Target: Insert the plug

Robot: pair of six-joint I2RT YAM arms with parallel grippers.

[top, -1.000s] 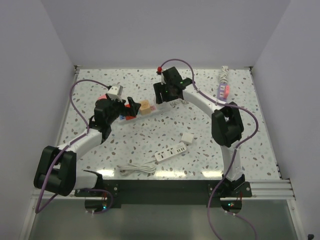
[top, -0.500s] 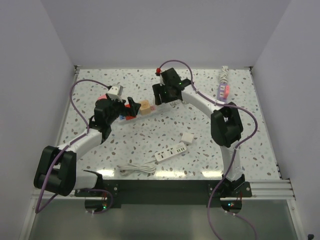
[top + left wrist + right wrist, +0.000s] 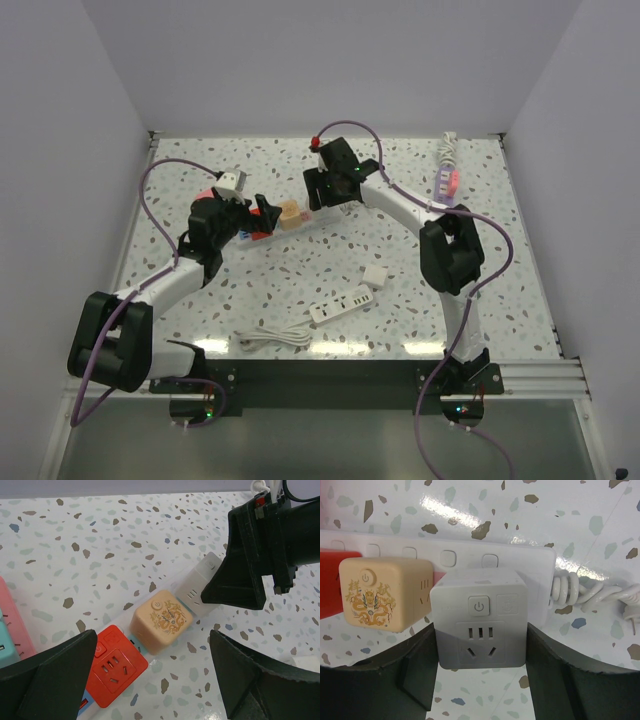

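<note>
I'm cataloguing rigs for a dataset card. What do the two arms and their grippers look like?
Left arm and right arm share white links and bulky black joint housings, each trailed by a looping purple cable. Left gripper and right gripper are black, with broad, matte, wedge-shaped fingers. A small red cap tops the right wrist.

No words, brands or numbers legible. Grey cube plug (image 3: 479, 587) between the right gripper (image 3: 481, 645) fingers: power symbol on its square button, and beside that a faint embossed square sign, not readable. Beige cube (image 3: 382, 597) just left of it: power symbol above a gold dragon ornament flanked by small characters, too small to read.
</note>
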